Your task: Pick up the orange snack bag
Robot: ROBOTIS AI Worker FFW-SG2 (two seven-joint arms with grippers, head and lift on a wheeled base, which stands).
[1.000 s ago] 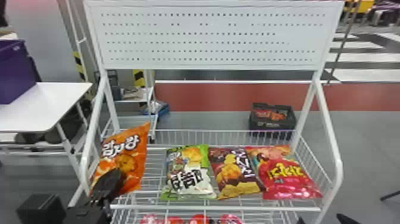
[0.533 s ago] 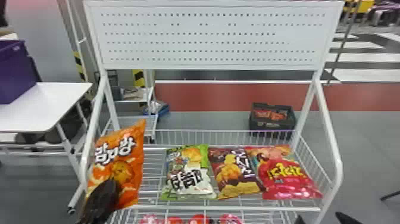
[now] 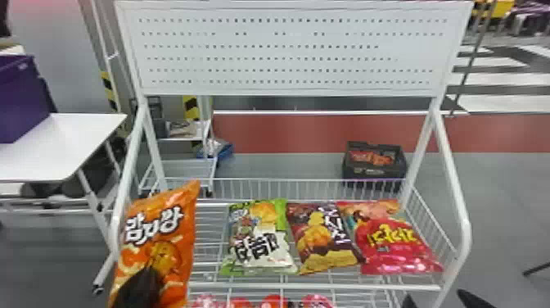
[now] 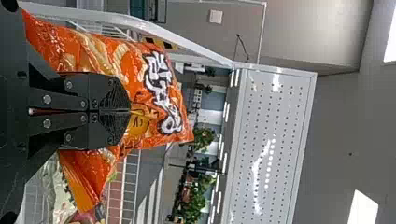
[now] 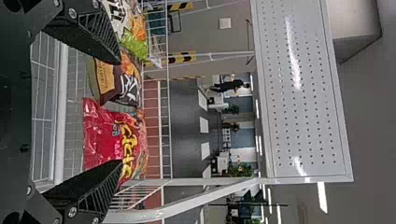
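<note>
Ref.: clock centred on robot, 12 o'clock = straight ahead.

1. Target: glossy orange snack bag (image 3: 180, 241), approx. 11 o'clock, by that end of the white wire rack (image 3: 315, 286). Held near-upright, printed face to robot, top corner tilted twd 1 o'clock. Lower end cut off in head view; can't confirm clearance from shelf wires.

2. Black L gripper (image 4: 129, 111): fingers clenched on the bag's front film, below the lettering. Prob. reason: loose film gathers into a pinch, w/o crushing the puffed body.

3. Black R gripper (image 5: 120, 112): approx. 1 o'clock, fingers parted, nothing gripped. Prob. kept aside; one arm suffices.

4. Neighbours: green-and-white bag (image 3: 258, 241), 12 o'clock; dark purple-brown bag (image 3: 321, 241) beside it; red-pink bag (image 3: 399, 254), 1 o'clock. All lie face-up in a row, prob. for quick ID and front access.

5. Est. status: grasp made, lift looks part-done. Next: draw bag back twd robot, avoiding white side post (image 3: 130, 161) at 11 o'clock. Risk: small pinch area; film may slip or bag swing.
</note>
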